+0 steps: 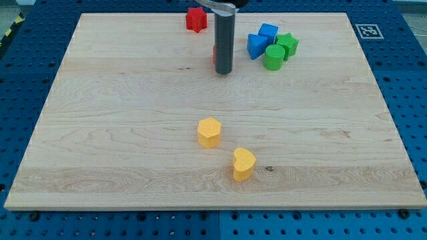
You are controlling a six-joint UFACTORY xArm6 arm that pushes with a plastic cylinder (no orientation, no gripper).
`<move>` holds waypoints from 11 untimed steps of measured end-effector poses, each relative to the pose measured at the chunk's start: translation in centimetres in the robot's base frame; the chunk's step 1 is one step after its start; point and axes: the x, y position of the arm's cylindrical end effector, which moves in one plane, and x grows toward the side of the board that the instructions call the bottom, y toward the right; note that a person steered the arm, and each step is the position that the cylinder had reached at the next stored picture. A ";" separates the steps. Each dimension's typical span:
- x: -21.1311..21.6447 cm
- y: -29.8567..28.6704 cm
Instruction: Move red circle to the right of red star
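You are looking at a pale wooden board (133,133) lying on a blue perforated bench (407,80), which is showing along all four edges. A small black-and-white marker (368,31) is sitting at the board's top right corner. Yellow-black striped tape (9,30) is running near the bench's top left corner.

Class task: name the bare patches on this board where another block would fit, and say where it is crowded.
Free: the view's left side, below the red star, and the band between my tip and the yellow blocks. Crowded: the blue and green blocks, top right.
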 end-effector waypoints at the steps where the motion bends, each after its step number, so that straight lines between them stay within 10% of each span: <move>1: -0.2 -0.1; 7: -9.9 -2.4; 11: -8.6 -1.9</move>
